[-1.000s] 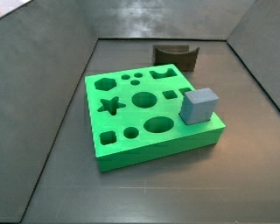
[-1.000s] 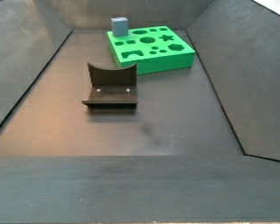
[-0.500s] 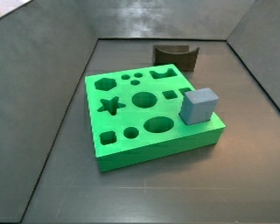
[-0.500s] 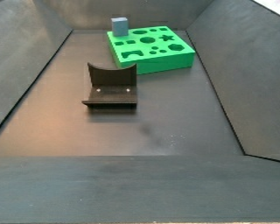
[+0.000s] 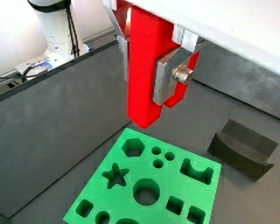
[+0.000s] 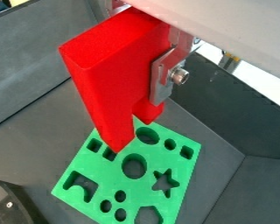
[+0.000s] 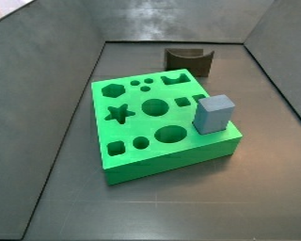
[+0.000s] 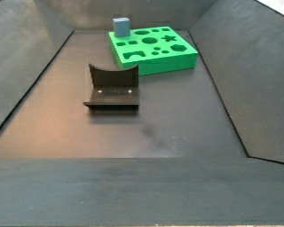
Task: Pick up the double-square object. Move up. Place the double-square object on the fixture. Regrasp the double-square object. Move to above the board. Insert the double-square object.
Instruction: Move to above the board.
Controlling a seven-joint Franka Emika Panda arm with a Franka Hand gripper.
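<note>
While the double-square object (image 5: pixel 147 70) hangs upright above the board (image 5: pixel 149 184), the gripper (image 5: pixel 154 79) clamps it between silver fingers (image 5: pixel 177 74). Off to the side, the fixture (image 5: pixel 245 147) stands on the floor; a grey-blue cube (image 7: pixel 216 113) sits on the board's corner.

The dark grey counter (image 8: pixel 169 133) carries the large bright green square board (image 8: pixel 156 49) at twelve o'clock and, nearer centre, the dark L-shaped fixture (image 8: pixel 111 87). The pincer (image 5: pixel 154 74) hangs above the board.
</note>
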